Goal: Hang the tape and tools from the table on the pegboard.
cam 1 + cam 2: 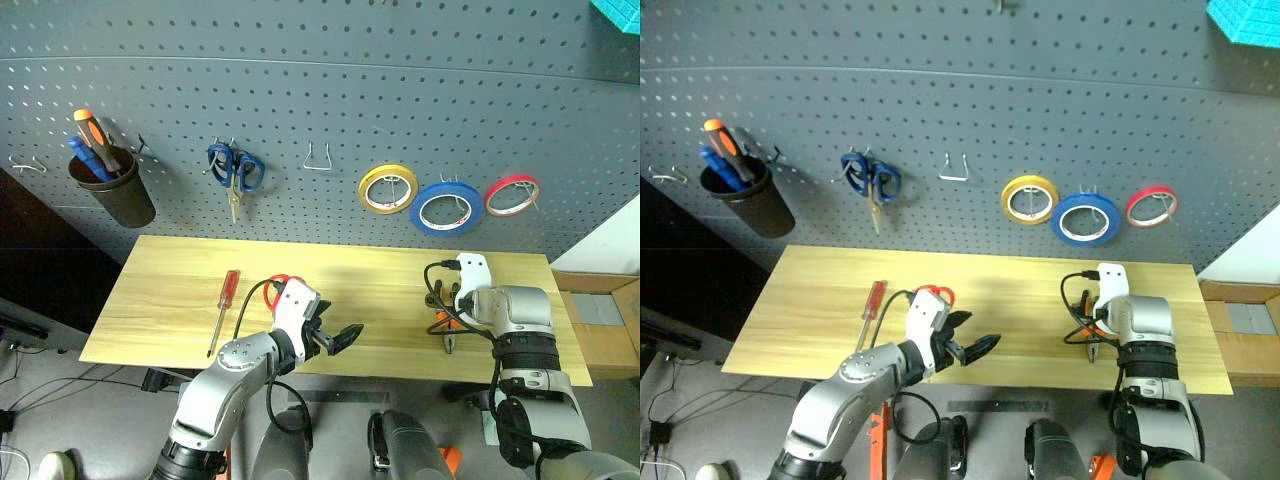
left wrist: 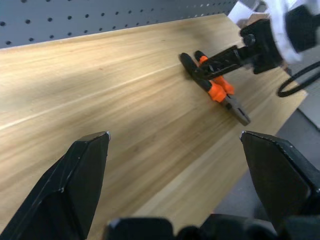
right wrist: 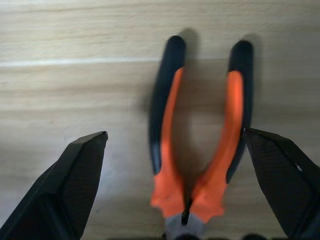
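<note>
The orange-and-black pliers (image 3: 167,192) lie on the wooden table (image 1: 380,280) at its right end, handles toward the pegboard (image 1: 300,90). My right gripper (image 3: 175,133) hovers open over them, a finger on each side of the handles. Near the table's middle, my left gripper (image 1: 340,338) is open and empty. Behind its wrist lie the red-handled scissors (image 1: 280,284). The red-handled screwdriver (image 1: 224,310) lies to their left. The blue tape (image 1: 448,208) hangs on a pegboard hook.
On the pegboard hang a yellow roll (image 1: 388,188), a red roll (image 1: 512,195), blue scissors (image 1: 236,168), an empty wire hook (image 1: 318,158) and a dark cup (image 1: 112,185) holding screwdrivers. A cardboard box (image 1: 600,320) sits right of the table.
</note>
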Tool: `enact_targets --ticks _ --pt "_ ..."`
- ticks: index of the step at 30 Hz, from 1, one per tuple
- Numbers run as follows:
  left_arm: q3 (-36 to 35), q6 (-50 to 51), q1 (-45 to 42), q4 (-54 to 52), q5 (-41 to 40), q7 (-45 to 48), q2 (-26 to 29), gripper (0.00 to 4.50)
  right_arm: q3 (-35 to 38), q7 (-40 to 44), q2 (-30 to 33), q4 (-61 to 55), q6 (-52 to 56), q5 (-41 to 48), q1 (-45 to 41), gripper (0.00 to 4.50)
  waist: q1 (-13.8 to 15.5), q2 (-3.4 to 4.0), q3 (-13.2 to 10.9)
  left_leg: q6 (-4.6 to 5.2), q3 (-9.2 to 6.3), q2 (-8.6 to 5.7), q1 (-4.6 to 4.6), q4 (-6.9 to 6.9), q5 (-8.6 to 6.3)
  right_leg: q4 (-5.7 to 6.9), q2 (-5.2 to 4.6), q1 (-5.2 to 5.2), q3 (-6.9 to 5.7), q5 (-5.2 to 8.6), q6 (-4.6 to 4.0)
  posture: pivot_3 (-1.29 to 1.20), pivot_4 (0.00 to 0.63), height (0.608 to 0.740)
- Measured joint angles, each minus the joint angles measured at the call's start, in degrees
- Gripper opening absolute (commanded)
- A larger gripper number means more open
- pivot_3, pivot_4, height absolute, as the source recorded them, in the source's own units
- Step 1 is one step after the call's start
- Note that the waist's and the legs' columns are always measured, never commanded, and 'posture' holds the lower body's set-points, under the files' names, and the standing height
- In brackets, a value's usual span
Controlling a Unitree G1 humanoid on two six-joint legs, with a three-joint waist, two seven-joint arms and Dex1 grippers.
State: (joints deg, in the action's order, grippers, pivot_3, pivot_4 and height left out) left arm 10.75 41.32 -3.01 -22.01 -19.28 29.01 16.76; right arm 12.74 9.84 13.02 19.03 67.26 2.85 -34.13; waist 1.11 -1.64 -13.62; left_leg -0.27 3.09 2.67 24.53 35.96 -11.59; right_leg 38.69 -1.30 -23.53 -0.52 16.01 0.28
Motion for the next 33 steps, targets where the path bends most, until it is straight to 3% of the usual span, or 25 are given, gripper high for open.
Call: enact_targets --ticks 14,17,20,21,29,33 --pt "-0.1 4.4 3.7 -6.0 -2.3 -3.3 -0.6 4.5 -3.4 -0.9 1.3 5.5 -5.7 0.2 -0.7 4.48 0.3 -0.02 -1.5 -0.02 -0.05 0.02 0.02 0.06 0.02 -0.05 0.0 0.0 -0.03 0.14 0.34 0.18 0.308 0.74" --pt "-0.3 4.6 3.6 -7.0 -3.5 -3.3 -0.9 4.5 -2.9 -1.5 1.3 6.3 -6.5 0.5 -0.9 3.92 0.3 -0.09 -1.5 -0.02 -0.06 0.02 0.03 0.05 0.02 -0.09 -0.01 0.02 -0.04 0.14 0.34 0.18 0.308 0.74" --pt "-0.9 4.6 2.7 -7.2 -4.7 -3.4 -1.6 4.5 -2.5 -2.1 1.3 8.1 -8.2 0.7 -1.6 2.89 0.3 -0.11 -1.6 -0.02 -0.05 0.03 0.02 0.06 0.02 -0.09 0.0 0.02 -0.04 0.12 0.37 0.18 0.311 0.74" --pt "-1.0 4.6 2.6 -7.2 -4.9 -3.5 -1.8 4.5 -2.5 -2.1 1.3 8.5 -8.5 0.8 -1.9 2.76 0.3 -0.11 -1.6 -0.02 -0.05 0.03 0.02 0.07 0.02 -0.08 0.0 0.02 -0.04 0.12 0.37 0.18 0.315 0.74" --pt "-0.9 4.5 1.1 -7.0 -5.0 -3.6 -1.8 4.5 -2.2 -2.3 1.3 10.1 -10.6 1.4 -2.9 2.76 0.3 -0.17 -1.7 -0.02 -0.03 0.03 0.06 0.02 0.02 -0.18 0.0 0.01 -0.03 0.12 0.38 0.16 0.27 0.74" --pt "-1.1 4.1 0.8 -6.5 -4.9 -3.5 -1.6 4.5 -5.5 2.5 2.6 -2.7 -9.2 3.3 4.9 2.76 0.4 -0.11 -1.7 -0.04 -0.06 0.01 0.34 -0.06 0.01 -0.15 0.0 -0.29 -0.06 0.11 0.39 0.13 0.226 0.74"
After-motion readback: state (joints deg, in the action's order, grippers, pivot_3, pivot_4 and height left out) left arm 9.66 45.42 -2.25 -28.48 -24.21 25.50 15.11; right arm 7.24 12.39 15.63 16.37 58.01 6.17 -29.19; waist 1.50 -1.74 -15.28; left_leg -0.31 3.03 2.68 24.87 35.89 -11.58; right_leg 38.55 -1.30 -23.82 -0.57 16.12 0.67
